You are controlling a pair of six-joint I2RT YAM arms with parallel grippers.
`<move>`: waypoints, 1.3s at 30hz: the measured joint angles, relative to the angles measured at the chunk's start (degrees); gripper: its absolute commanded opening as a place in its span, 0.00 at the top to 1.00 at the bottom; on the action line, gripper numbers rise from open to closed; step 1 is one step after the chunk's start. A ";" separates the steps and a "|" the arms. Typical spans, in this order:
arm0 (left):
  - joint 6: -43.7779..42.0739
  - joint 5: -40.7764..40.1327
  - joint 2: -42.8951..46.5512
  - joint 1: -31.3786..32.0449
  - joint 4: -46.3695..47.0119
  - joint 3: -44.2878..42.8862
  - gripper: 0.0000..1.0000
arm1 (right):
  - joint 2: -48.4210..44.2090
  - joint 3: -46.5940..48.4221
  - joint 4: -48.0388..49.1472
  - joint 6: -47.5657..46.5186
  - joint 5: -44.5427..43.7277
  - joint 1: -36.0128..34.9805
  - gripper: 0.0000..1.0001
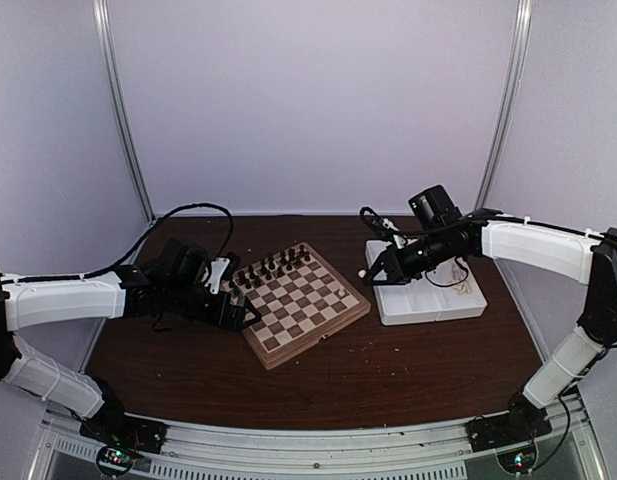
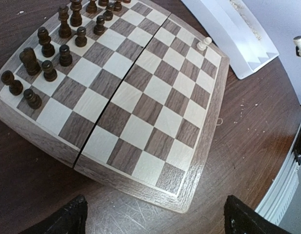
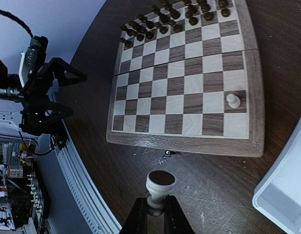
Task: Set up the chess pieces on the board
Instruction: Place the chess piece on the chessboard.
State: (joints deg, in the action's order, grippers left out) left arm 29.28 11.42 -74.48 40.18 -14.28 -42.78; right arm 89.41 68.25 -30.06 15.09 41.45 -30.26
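Note:
The board lies in the middle of the table, with dark figures along its far-left rows. One cream-white chess piece stands on a square near the board's right corner. My right gripper is shut on another cream-white piece, held above the table between board and tray, its dark base facing the camera. My left gripper hovers open over the table beside the board's near-left edge, with nothing between its fingers.
A white tray sits right of the board, and small crumbs dot the brown table. A metal rail runs along the near table edge. White walls enclose the back and sides.

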 measured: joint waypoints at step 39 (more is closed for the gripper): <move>-13.55 -9.75 13.14 1.55 19.17 12.46 0.05 | 39.32 40.48 -19.93 0.61 -28.30 -19.56 0.80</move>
State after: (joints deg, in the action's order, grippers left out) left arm 15.73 1.67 -61.34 41.74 4.89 -30.33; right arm 128.73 108.73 -50.00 15.70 13.15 -49.82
